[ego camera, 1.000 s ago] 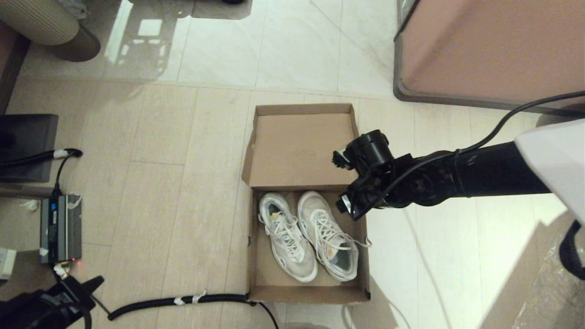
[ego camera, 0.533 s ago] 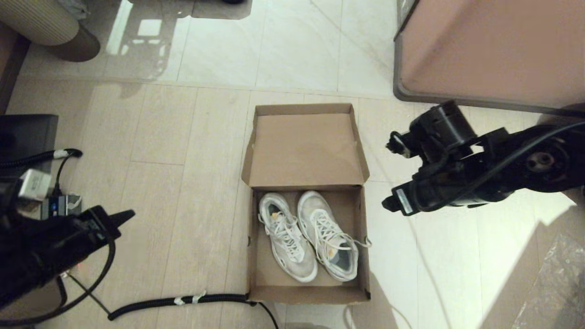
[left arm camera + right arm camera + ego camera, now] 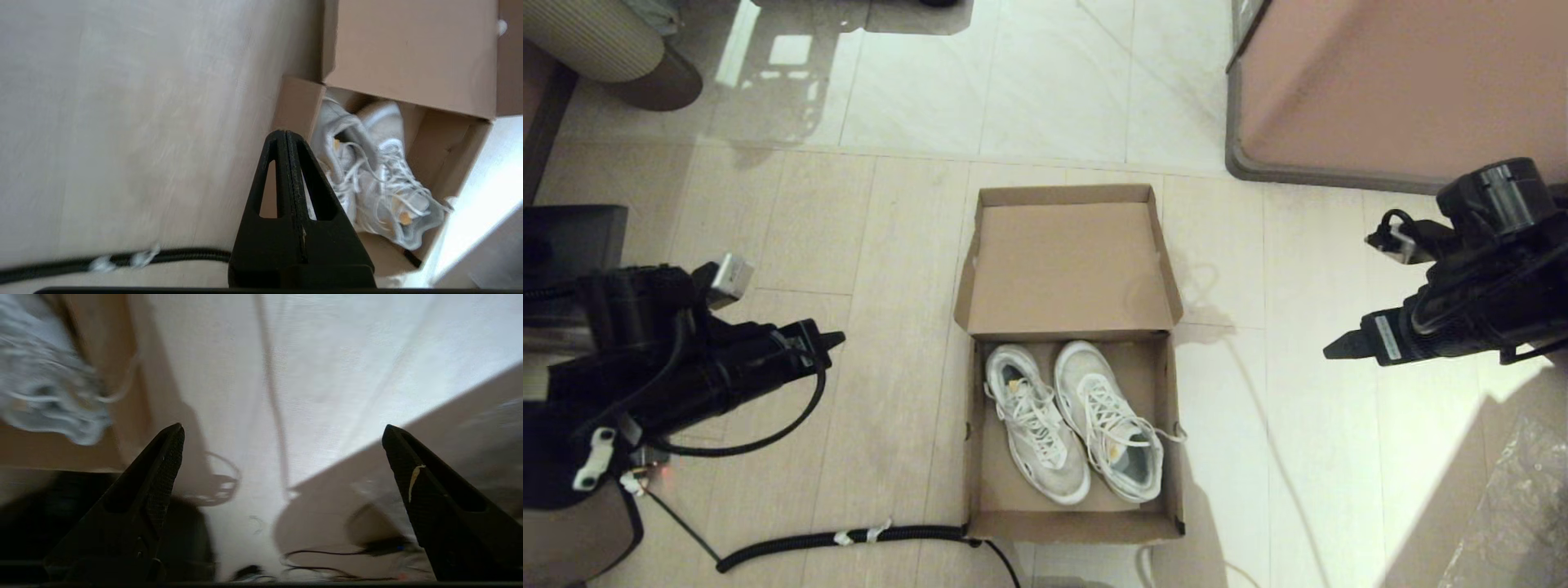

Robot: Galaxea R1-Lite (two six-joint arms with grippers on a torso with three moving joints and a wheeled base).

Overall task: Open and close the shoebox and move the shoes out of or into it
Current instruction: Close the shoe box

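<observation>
The brown cardboard shoebox [image 3: 977, 457] sits on the floor in the middle of the head view, its hinged lid [image 3: 1066, 265] folded back on the far side. Two off-white lace-up shoes [image 3: 1072, 418] lie side by side inside it, also seen as shoes [image 3: 374, 179] in the left wrist view. My left gripper [image 3: 835, 337] is shut and empty, left of the box and pointing at it; its pressed-together tips show as the left gripper [image 3: 286, 132]. My right gripper [image 3: 1331, 351] is open and empty, well right of the box, its fingers [image 3: 165, 457] wide apart over bare floor.
A large pinkish-brown block with a dark grey rim [image 3: 1388, 90] fills the far right. A black corrugated cable [image 3: 849, 537] runs along the floor by the box's near left corner. A dark panel [image 3: 572, 237] lies at the left edge.
My right arm has pulled away from over the box to the right. My left arm has come up from the lower left toward the box's left side.
</observation>
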